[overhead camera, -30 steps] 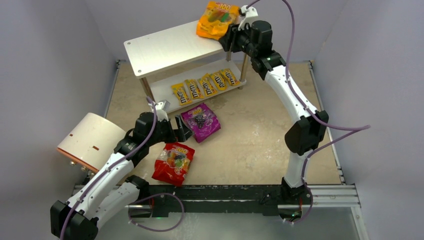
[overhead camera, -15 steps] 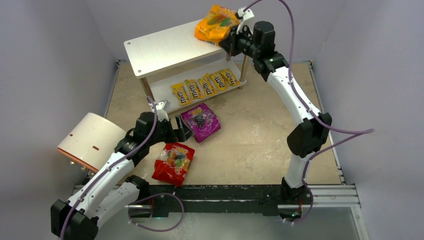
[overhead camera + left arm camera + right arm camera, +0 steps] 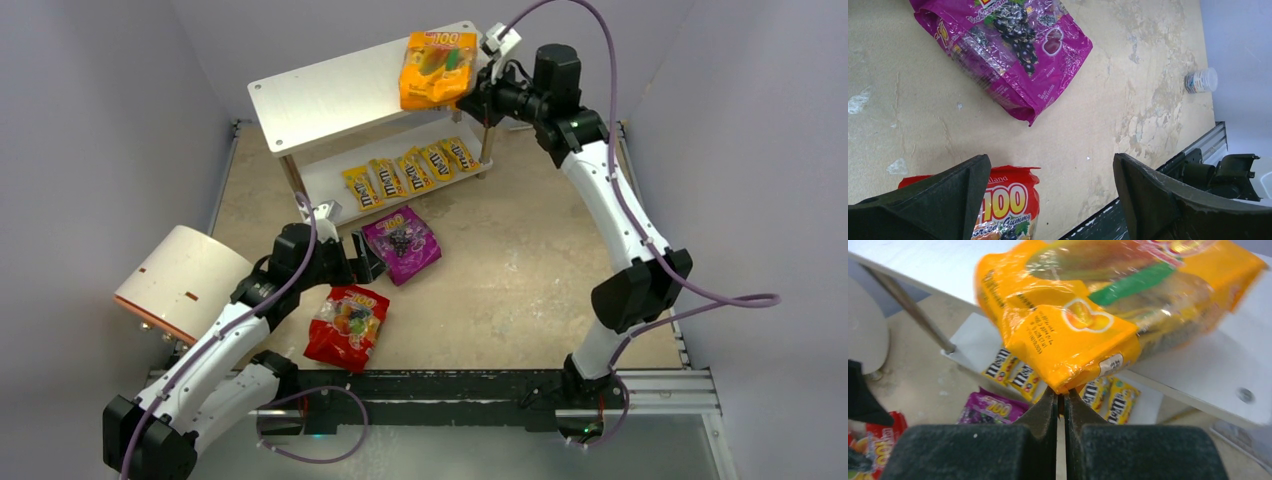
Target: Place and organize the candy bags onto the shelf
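Because the orange bag (image 3: 437, 68) is pinched only by a bottom corner, it juts out from the right gripper (image 3: 1060, 395), whose fingers are clenched tight on the seam. It sits over the right end of the shelf (image 3: 330, 95), above the top board. Whether it already rests on the board or hangs just clear of it cannot be told. Gripping the corner seems to be a way to slide the bag in from the side while the arm stays outside the shelf's leg.

On the lower board the yellow packets (image 3: 410, 168) lie side by side in a row, so that tier looks done and the top is left for the large bags.

The purple bag (image 3: 400, 243) and red bag (image 3: 347, 325) lie flat on the table in front of the shelf. The left gripper (image 3: 1050, 185) hovers between them, spread wide and holding nothing, probably ready for whichever comes next. A cream cylinder (image 3: 185, 280) lies on its side at the far left.
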`<state>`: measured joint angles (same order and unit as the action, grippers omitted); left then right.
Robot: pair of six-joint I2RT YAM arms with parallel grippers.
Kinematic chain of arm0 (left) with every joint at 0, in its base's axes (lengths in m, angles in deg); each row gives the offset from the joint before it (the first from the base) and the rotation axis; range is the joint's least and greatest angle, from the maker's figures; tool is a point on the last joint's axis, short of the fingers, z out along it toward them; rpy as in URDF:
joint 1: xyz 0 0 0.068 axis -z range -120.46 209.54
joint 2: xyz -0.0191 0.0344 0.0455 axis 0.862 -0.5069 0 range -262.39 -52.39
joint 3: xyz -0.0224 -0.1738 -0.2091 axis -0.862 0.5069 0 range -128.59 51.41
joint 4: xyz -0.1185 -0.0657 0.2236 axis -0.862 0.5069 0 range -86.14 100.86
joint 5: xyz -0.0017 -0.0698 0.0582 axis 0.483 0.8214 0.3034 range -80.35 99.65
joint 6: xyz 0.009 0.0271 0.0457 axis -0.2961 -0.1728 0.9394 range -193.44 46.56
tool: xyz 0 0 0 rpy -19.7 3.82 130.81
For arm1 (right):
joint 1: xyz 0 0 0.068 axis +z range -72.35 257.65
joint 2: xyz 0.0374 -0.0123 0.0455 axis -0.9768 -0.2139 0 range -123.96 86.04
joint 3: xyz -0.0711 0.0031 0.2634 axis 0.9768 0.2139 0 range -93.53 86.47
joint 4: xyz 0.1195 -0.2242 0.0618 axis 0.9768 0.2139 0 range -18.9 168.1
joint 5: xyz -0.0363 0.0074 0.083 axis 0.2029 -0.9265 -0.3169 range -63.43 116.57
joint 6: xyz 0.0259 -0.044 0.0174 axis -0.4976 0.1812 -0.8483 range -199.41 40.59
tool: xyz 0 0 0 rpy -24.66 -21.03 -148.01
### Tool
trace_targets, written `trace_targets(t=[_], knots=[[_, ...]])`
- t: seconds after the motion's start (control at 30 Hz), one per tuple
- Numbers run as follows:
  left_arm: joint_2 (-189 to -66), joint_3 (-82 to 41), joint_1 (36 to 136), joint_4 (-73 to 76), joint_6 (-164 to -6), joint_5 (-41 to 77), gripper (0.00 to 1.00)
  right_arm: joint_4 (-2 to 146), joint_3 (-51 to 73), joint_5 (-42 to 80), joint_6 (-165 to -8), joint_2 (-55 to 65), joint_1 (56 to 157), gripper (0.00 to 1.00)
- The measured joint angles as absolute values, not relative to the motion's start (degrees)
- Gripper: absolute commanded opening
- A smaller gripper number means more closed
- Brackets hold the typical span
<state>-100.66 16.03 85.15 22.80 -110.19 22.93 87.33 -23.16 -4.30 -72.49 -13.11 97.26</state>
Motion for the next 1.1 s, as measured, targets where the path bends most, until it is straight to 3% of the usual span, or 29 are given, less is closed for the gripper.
trace_targets(t=[0.37,0.5,0.67,1.1], knots=[[-100.64,16.03,85.15,22.75,-110.17,23.04,0.98,86.06,-22.7,9.01,-72.65,-13.22,92.19,0.21],[-100.66,16.03,85.15,22.73,-110.17,23.39,0.98,83.61,-22.94,14.0,-72.54,-14.53,92.22,0.38],[-100.66,16.03,85.15,22.53,-110.14,23.58,0.98,81.73,-26.15,19.87,-71.9,-19.1,91.91,0.4],[-101.21,16.03,85.15,21.94,-109.93,23.6,0.98,77.32,-26.81,18.89,-73.83,-21.31,91.52,0.67]])
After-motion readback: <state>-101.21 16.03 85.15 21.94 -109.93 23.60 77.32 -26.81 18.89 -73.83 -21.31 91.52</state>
